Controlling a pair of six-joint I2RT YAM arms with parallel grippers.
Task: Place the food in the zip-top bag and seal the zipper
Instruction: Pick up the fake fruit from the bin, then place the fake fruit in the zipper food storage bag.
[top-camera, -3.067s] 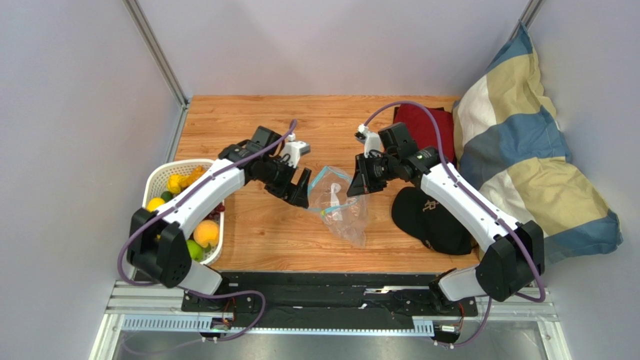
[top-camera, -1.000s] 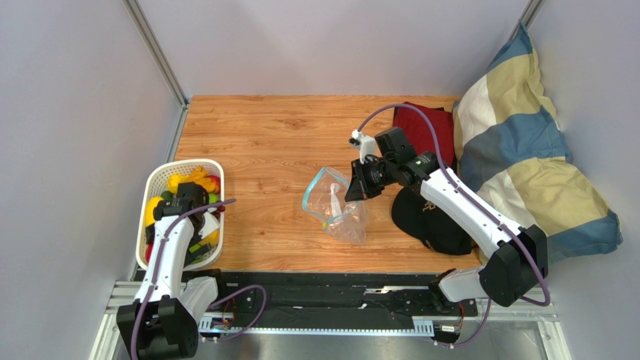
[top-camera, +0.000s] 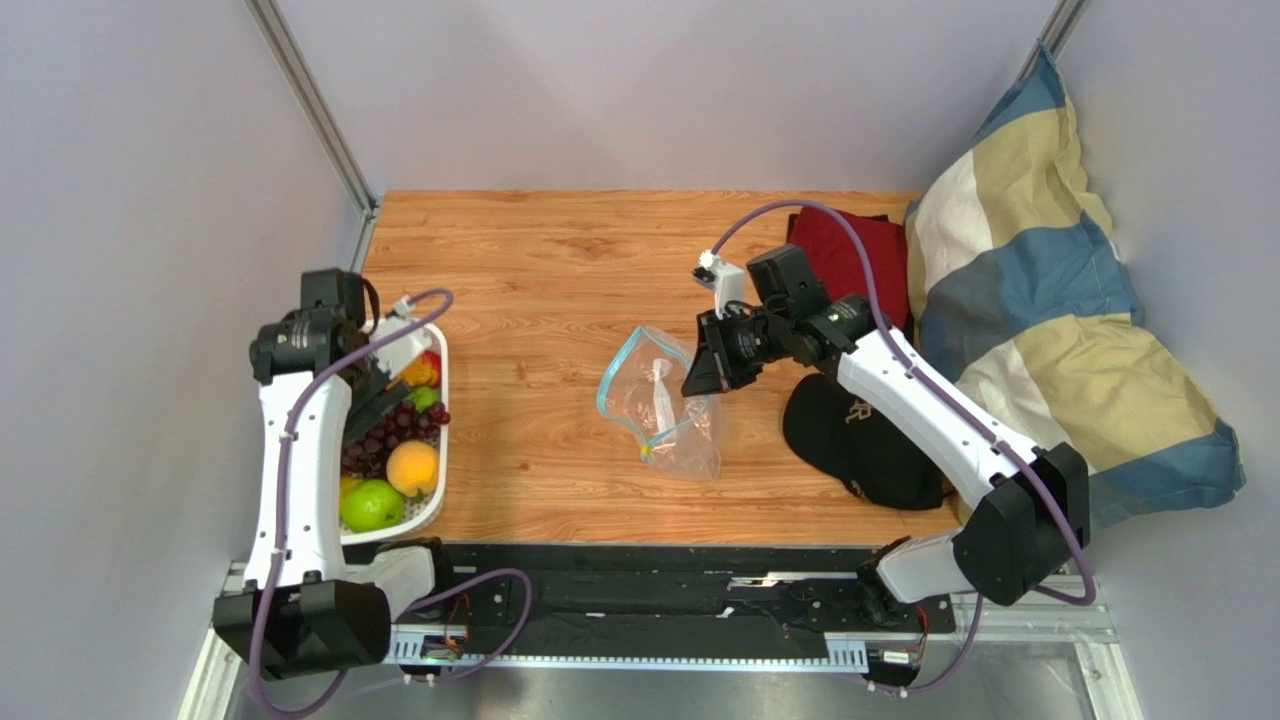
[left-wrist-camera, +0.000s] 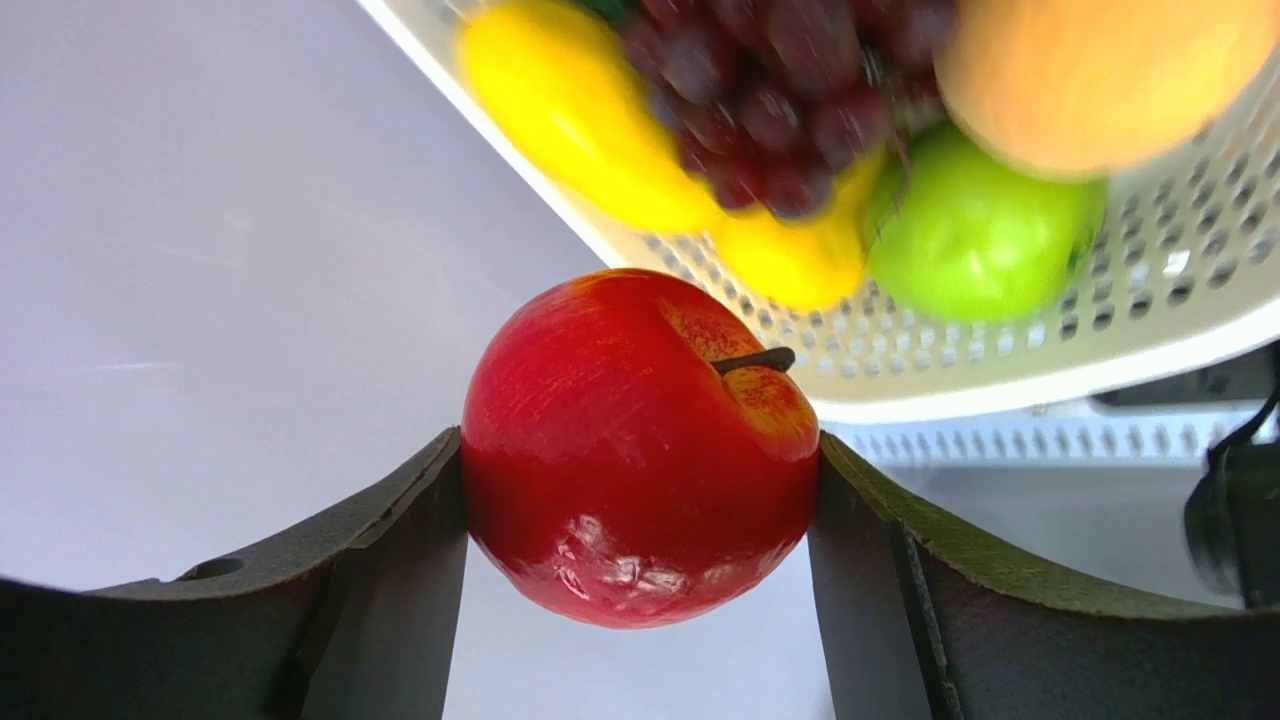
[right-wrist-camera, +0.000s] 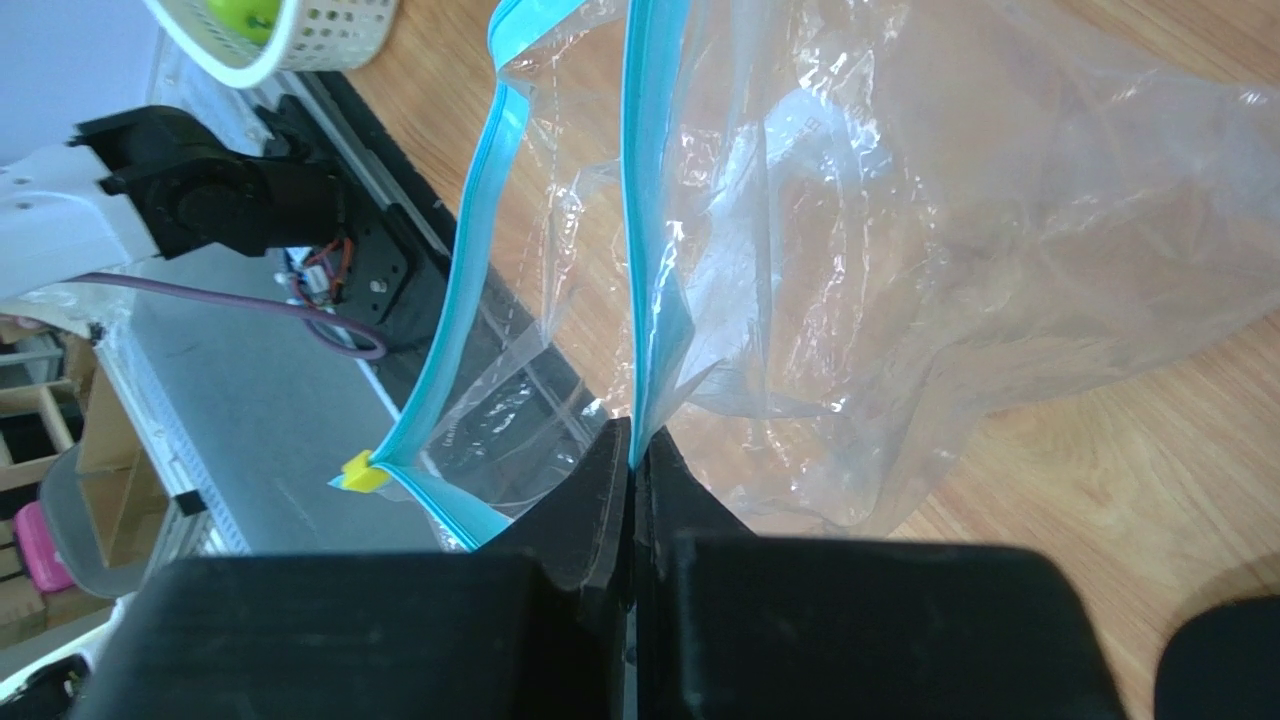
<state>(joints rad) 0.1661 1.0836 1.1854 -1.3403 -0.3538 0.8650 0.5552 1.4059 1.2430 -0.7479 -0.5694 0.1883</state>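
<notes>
- The left gripper (left-wrist-camera: 637, 465) has its jaws set wide and pressed on both flanks of the red apple (left-wrist-camera: 639, 405). The apple is clear of the white basket (left-wrist-camera: 1172, 285), at the left edge of the table.
- Handling, judged: the apple is rigid, glossy and round, so it may slip or roll. Grip across its widest girth, as shown.
- The right gripper (right-wrist-camera: 628, 450) is fully closed, pinching one lip of the zip-top bag (top-camera: 664, 402) at the zipper (right-wrist-camera: 649, 225).
- The bag hangs over table centre, just left of the black cap (top-camera: 857, 435), with its mouth gaping towards the left.
- Handling, judged: the film is light, limp and crinkly. Take hold on the stiffer blue strip, not on the film.
- Left wrist view only: jaw contact on the apple and its stem.
- Right wrist and top views: the two separated zipper lips and the yellow slider tab (right-wrist-camera: 358, 474).
- Top view only: the spacing between basket and bag. Jaw contact is not legible there.
</notes>
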